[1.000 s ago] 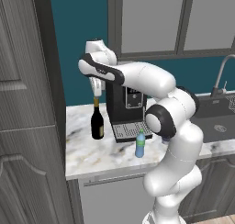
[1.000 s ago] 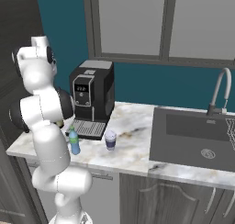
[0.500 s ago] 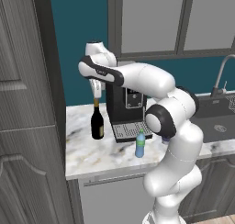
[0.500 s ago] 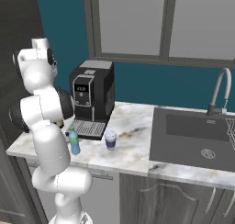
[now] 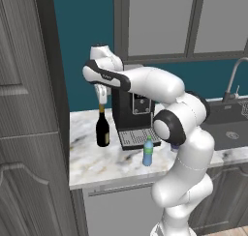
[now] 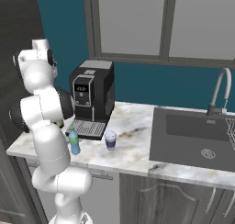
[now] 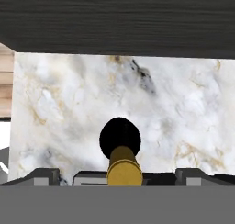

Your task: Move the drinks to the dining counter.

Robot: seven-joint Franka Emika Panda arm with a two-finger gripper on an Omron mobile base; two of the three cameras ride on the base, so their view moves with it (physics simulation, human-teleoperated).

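A tall dark wine bottle (image 5: 102,129) with a gold neck stands on the marble worktop (image 5: 92,163), left of the coffee machine. My gripper (image 5: 100,95) hangs open just above its neck, pointing down. Looking straight down in the hand view, the bottle's gold top (image 7: 124,167) lies between my fingertips (image 7: 43,176), which stand wide apart and touch nothing. The small blue-green bottle (image 5: 148,152) (image 6: 74,142) stands in front of the coffee machine. Beside it to the right stands the white-and-purple lidded cup (image 6: 110,140). The dining counter is out of view.
A black coffee machine (image 6: 92,98) stands at the back of the worktop, close to the right of the wine bottle. A tall dark cabinet (image 5: 26,109) walls in the left side. The sink (image 6: 197,139) and tap (image 6: 220,92) lie to the right.
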